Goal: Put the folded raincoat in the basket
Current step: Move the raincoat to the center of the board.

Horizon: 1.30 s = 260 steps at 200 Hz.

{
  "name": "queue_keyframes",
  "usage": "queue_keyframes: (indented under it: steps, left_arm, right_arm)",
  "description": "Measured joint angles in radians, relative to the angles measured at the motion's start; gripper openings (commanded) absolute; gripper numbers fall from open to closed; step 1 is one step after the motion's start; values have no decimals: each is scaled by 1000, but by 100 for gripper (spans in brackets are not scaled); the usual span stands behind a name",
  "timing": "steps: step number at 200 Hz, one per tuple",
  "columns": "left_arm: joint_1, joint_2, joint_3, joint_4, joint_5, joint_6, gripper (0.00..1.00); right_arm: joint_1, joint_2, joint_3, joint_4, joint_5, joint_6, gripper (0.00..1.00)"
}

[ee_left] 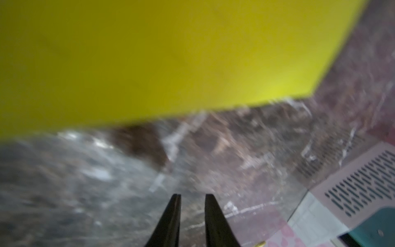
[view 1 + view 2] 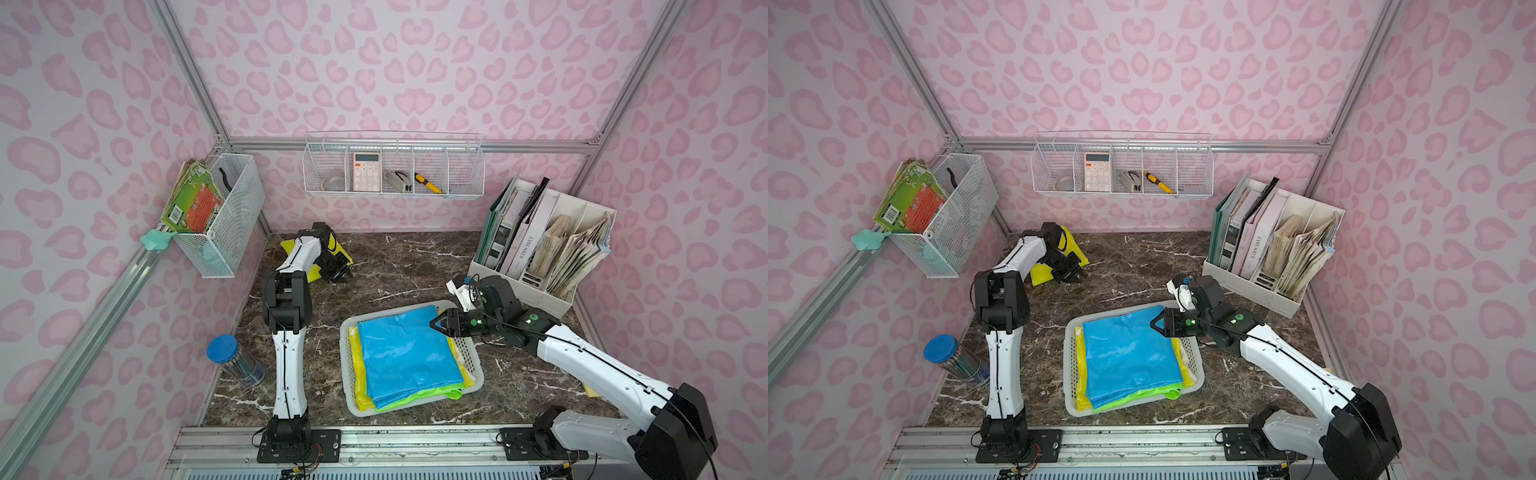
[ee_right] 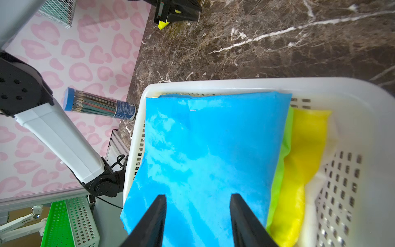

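Blue raincoat, folded, atop basket stack: right gripper, parted and empty, best lifts straight clear; left gripper, slightly parted, empty.

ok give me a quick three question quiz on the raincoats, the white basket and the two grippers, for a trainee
1. Multiple choice: which colour is the folded raincoat lying on top of the pile in the low white perforated plastic basket? A yellow, B blue, C green.
2. True or false: the right gripper is shut on that top raincoat.
3. Fill the gap: the folded yellow raincoat out on the dark marble table lies by the ___ gripper.

Key:
1. B, the blue folded raincoat.
2. False, its jaws stand open over it.
3. Left, the left gripper.
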Motion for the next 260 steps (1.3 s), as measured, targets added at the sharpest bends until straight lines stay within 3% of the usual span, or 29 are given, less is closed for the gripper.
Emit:
queue_keyframes:
  steps: [37,91,128,172,212,241,260]
  left_arm:
    - [43,-60,45,1,-8,25,27]
    - [200,86,209,-64,-164,18,26]
    - [211,117,230,-59,-218,18,27]
    - [210,184,237,-46,-192,0,26]
    - [157,121,127,-6,-181,-9,25]
    - [40,-23,-99,5,-108,-33,28]
    - [-21,-106,-146,5,-47,-50,30]
  right_arm:
    - [0,-7,-10,1,0,8,51]
    - [0,-2,-17,2,-7,12,51]
    - [0,11,-21,2,-8,16,51]
    - [0,20,-18,3,-14,19,51]
    - [0,23,-16,3,-22,34,51]
    - [0,36,-5,6,-22,34,52]
    - [0,50,18,6,-22,34,53]
